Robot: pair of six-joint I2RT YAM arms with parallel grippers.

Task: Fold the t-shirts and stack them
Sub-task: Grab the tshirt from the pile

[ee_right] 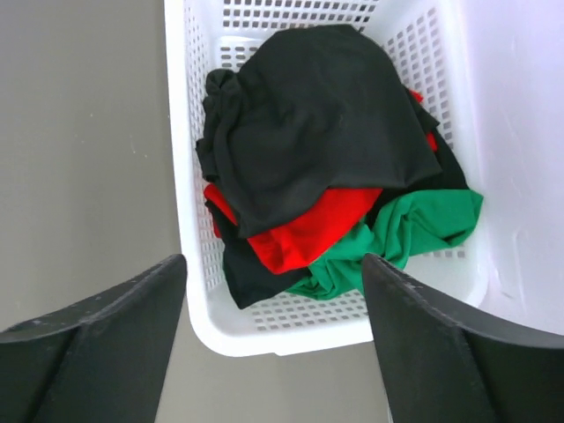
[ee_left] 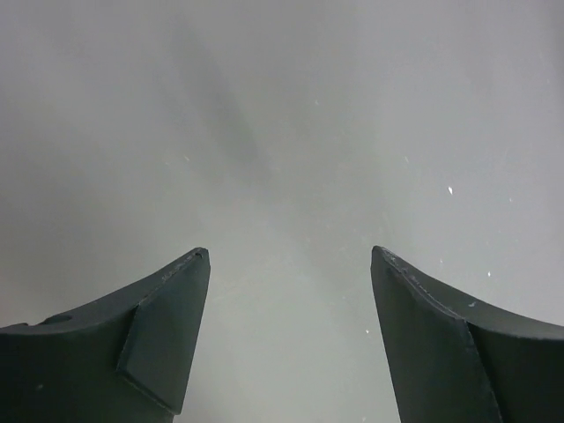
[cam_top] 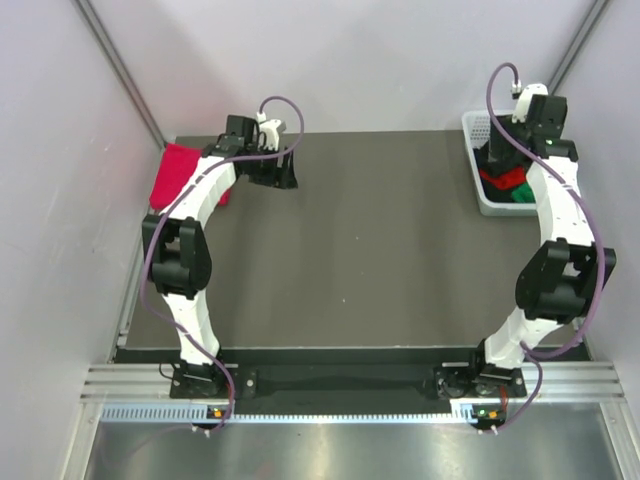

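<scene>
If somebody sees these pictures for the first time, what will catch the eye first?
Most striking is the white basket at the far right corner of the table, heaped with a black t-shirt over a red t-shirt and a green t-shirt. The right tool hangs open above it. A crimson-pink t-shirt lies at the far left edge.

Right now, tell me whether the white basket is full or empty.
Partly full. The white mesh basket holds a crumpled black t-shirt on top of a red t-shirt and a green t-shirt, all unfolded.
</scene>
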